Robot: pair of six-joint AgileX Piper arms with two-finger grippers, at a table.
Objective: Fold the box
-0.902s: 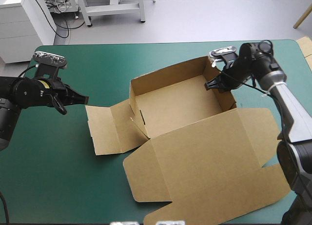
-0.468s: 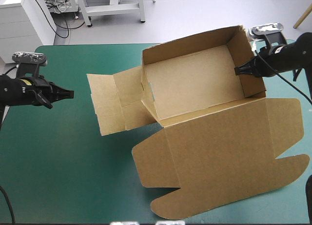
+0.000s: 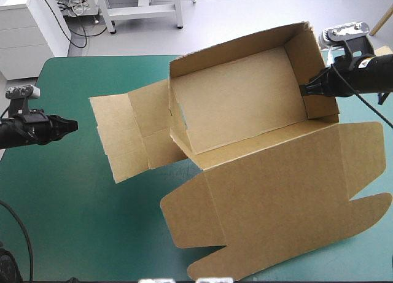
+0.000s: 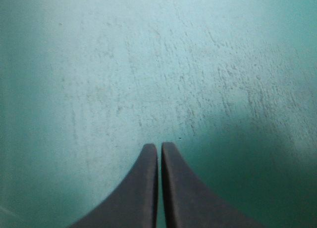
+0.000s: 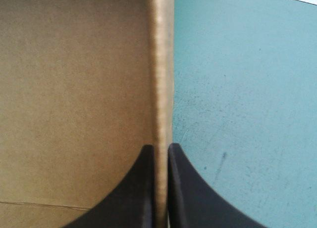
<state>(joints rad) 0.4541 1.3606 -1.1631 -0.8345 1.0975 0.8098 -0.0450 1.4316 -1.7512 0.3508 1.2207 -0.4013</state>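
The brown box (image 3: 239, 105) is an open tray with raised walls, lifted and tilted off the teal-green cover. Its big lid sheet (image 3: 276, 203) hangs toward the near edge and an unfolded side flap (image 3: 123, 132) sticks out to the left. My right gripper (image 3: 304, 90) is shut on the box's right wall; in the right wrist view the wall's edge (image 5: 161, 79) runs up from between my right gripper (image 5: 161, 150). My left gripper (image 3: 72, 126) is shut with nothing in it, apart from the flap at the table's left; its own view has my left gripper (image 4: 159, 148) over bare cover.
The teal-green cover (image 3: 67, 215) lies bare at the near left. A white cabinet (image 3: 27, 28) and a metal frame (image 3: 144, 10) stand beyond the far edge. A pale board edge (image 3: 384, 53) shows at the table's far right corner.
The right gripper has lifted the box higher and carried it toward the far right; the side flap has swung up and left. The left gripper has drawn back toward the table's left edge.
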